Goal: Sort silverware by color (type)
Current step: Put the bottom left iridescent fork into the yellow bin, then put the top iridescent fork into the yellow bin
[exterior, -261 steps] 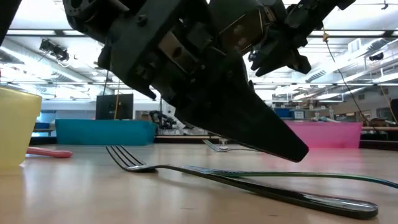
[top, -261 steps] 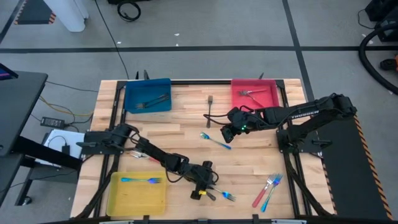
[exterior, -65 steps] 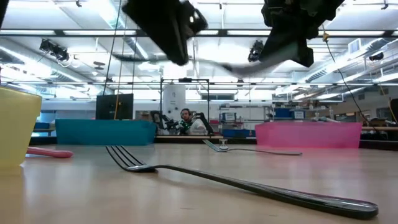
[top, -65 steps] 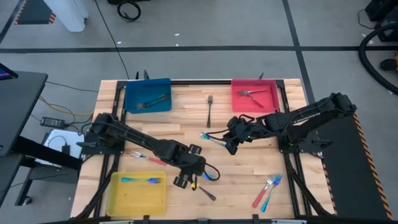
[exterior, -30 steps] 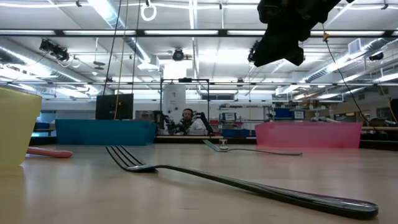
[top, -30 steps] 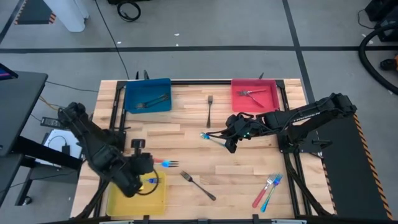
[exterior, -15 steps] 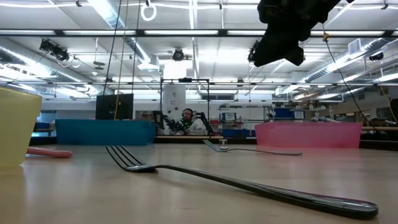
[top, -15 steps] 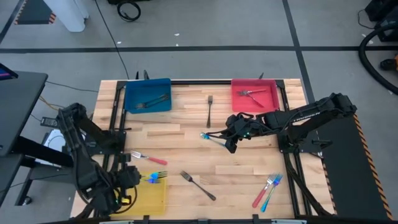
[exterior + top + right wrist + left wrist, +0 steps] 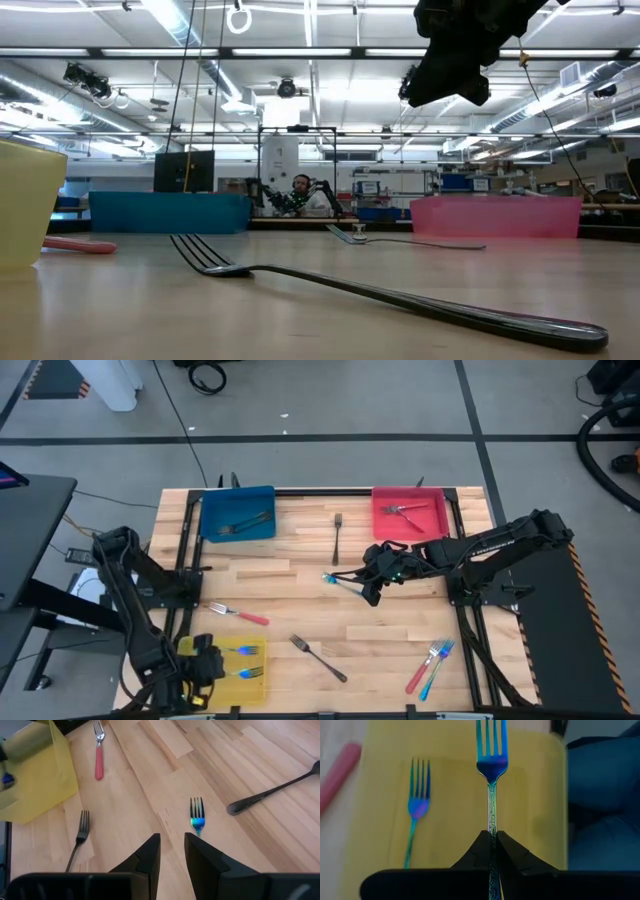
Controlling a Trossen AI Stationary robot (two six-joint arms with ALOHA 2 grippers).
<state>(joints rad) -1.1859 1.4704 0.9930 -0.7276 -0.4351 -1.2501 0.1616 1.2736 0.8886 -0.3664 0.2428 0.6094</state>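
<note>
1. We find the left gripper (image 9: 205, 665) low over the yellow tray (image 9: 255, 682) at the near left of the table (image 9: 400, 630); its fingers (image 9: 481, 847) are clenched on the stem of an iridescent blue fork (image 9: 491, 757), tines pointing away from the wrist.
2. A second blue fork (image 9: 416, 807) lies flat in that tray, just beside the held one, not touching it.
3. The right gripper (image 9: 368, 592) hovers near the table's middle; its jaws stand parted with nothing between them; directly below its tips lies another blue fork (image 9: 197, 817).
4. A red-handled fork (image 9: 238, 613) lies on the wood just beyond the yellow tray; a dark grey fork (image 9: 319, 658) lies apart from the tray, toward the near middle.
5. Another dark fork (image 9: 337, 536) lies between the two far trays.
6. The blue tray (image 9: 215, 505) at the far left holds dark utensils (image 9: 243, 524); we cannot tell how many.
7. The red tray (image 9: 437, 530) at the far right holds red-handled pieces (image 9: 404, 510).
8. A small cluster of red and blue utensils (image 9: 430, 665) lies at the near right, touching one another.
</note>
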